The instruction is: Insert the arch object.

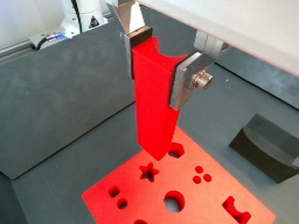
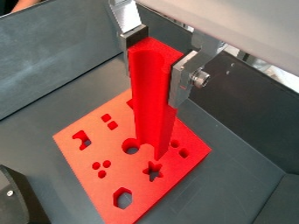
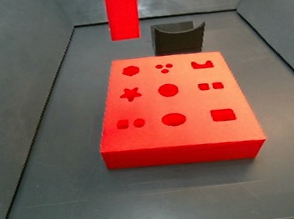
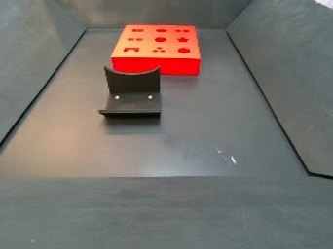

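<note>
My gripper (image 1: pixel 162 61) is shut on the arch object (image 1: pixel 152 105), a long bright red bar with a curved notch at its upper end. The silver fingers (image 1: pixel 187 77) clamp it near that end, and it hangs upright. Both wrist views show the grip (image 2: pixel 158 59) on the bar (image 2: pixel 149 105). In a side view the bar (image 3: pixel 123 9) hangs well above the far left of the flat red board (image 3: pixel 178 113); the gripper is cut off there. The board with shape cutouts lies on the floor (image 1: pixel 176 188) (image 2: pixel 128 149) (image 4: pixel 158 49). The lower end of the bar is apart from it.
A dark grey block with a curved notch (image 3: pixel 177 35) stands just behind the board; it also shows in a wrist view (image 1: pixel 271 147) and in the side view from the opposite end (image 4: pixel 130 92). Grey sloping walls (image 3: pixel 52 83) enclose the floor on all sides.
</note>
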Available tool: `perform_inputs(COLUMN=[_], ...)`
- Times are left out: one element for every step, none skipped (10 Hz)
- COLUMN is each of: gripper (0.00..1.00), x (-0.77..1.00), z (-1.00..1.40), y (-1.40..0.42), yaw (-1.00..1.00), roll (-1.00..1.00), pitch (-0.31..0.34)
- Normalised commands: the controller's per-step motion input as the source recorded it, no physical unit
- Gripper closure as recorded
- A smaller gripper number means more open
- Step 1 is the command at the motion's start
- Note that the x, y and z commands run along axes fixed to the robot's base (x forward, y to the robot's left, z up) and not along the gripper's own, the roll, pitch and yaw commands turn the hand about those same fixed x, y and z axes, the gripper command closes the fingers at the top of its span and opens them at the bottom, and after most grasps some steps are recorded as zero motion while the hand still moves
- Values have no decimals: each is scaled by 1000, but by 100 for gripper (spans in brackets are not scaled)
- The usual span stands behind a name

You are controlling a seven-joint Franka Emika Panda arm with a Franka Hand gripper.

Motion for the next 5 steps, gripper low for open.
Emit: perform_inputs(gripper=[100, 100, 100, 100, 100], x=[266, 500, 674, 829, 869], z=[0, -3, -14, 0, 0], y=[0, 171, 251, 314, 283], yaw=[0, 17, 20, 14, 14], roll=[20, 6, 0, 0, 0], pitch=[0, 0, -26, -33, -46])
